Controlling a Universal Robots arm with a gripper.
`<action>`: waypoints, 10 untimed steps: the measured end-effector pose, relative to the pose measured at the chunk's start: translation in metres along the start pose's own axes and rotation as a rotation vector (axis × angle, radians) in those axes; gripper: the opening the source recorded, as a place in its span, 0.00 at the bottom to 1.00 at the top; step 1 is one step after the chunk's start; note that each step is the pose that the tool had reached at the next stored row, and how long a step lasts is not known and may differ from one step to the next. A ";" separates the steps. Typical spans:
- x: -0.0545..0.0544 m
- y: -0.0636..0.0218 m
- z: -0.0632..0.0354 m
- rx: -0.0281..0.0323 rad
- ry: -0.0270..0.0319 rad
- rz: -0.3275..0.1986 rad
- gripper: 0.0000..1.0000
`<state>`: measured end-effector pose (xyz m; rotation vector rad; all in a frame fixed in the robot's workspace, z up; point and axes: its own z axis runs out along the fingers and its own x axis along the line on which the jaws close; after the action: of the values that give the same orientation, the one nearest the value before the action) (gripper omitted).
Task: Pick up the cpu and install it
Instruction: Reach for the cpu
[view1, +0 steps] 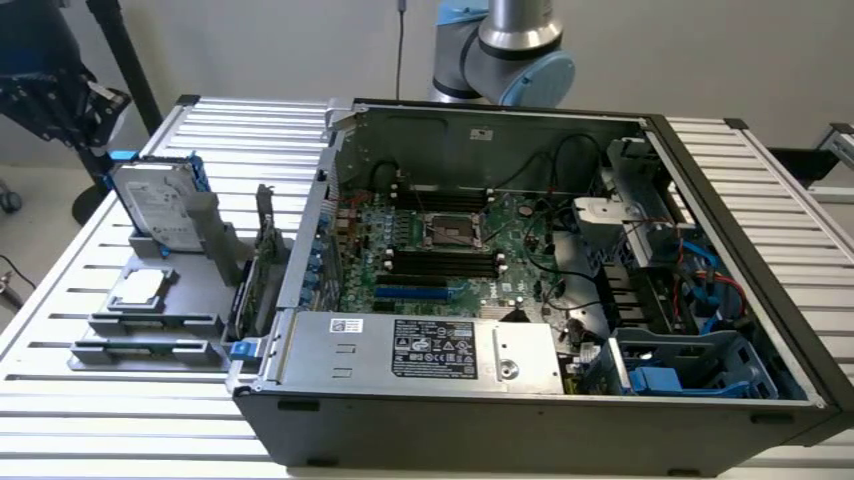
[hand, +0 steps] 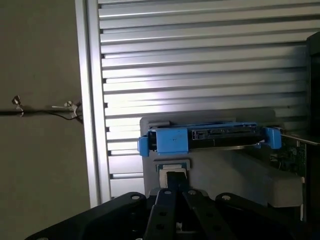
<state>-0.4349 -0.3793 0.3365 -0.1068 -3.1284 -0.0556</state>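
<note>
closed end effector points toward the cpu resting on grey holder

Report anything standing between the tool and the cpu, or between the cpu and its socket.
Nothing visible lies between the tool and the cpu; the hard drive stands beyond it. Toward the socket, an upright card and the case wall stand between; the case is open on top.
</note>
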 end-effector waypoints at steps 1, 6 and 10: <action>0.001 -0.0012 0.0000 0.0001 0.0002 -0.001 0.11; 0.002 -0.0033 -0.0001 0.0002 0.0003 -0.003 0.11; 0.002 -0.0034 -0.0001 0.0002 0.0003 -0.003 0.11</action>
<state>-0.4369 -0.3825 0.3365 -0.1023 -3.1283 -0.0553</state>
